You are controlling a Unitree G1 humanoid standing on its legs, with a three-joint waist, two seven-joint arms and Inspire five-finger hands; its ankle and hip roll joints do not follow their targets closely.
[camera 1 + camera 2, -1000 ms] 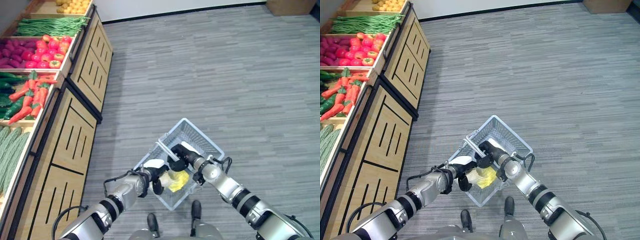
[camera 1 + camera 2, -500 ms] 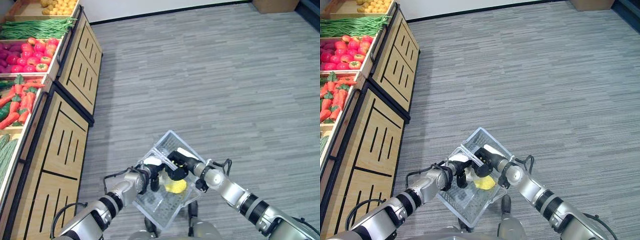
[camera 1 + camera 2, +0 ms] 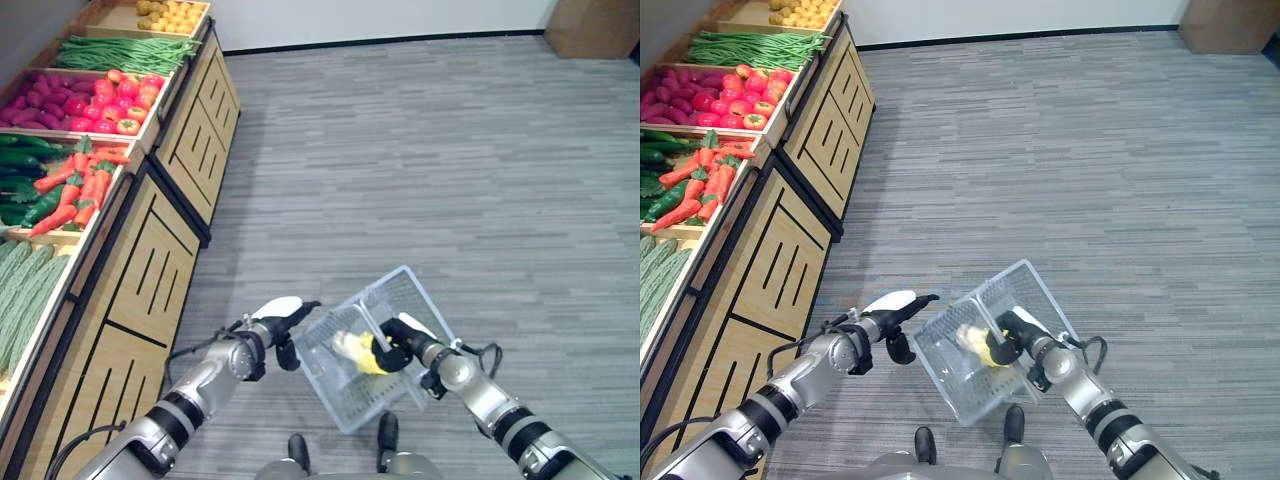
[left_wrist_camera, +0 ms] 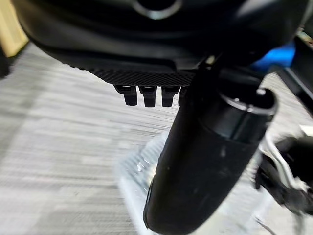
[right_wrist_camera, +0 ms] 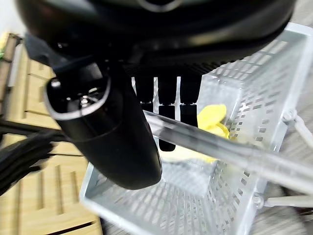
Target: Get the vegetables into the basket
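A pale grey perforated plastic basket hung tilted above the grey wood-grain floor, just in front of the robot. Inside it lay a yellow vegetable, resting against the basket's lower side. In the right wrist view the same yellow vegetable showed through the basket's open top, beneath a pale bar handle that crossed the basket.

The robot's right hand was at that handle, with its fingers curled over the bar and its thumb beside them, clamped on it and bearing the basket.

The robot's left hand was just beside the basket's left rim. Its fingers stretched out fairly straight toward the rim, holding nothing. In the left wrist view the fingertips showed apart from the basket's pale edge.

Along the left ran a wooden display stand with slatted cabinet fronts. Its bins held, from far to near, yellowish potatoes, green beans, red tomatoes beside purple roots, orange carrots with dark green peppers, and pale green cucumbers. A brown cardboard box stood at the far right.
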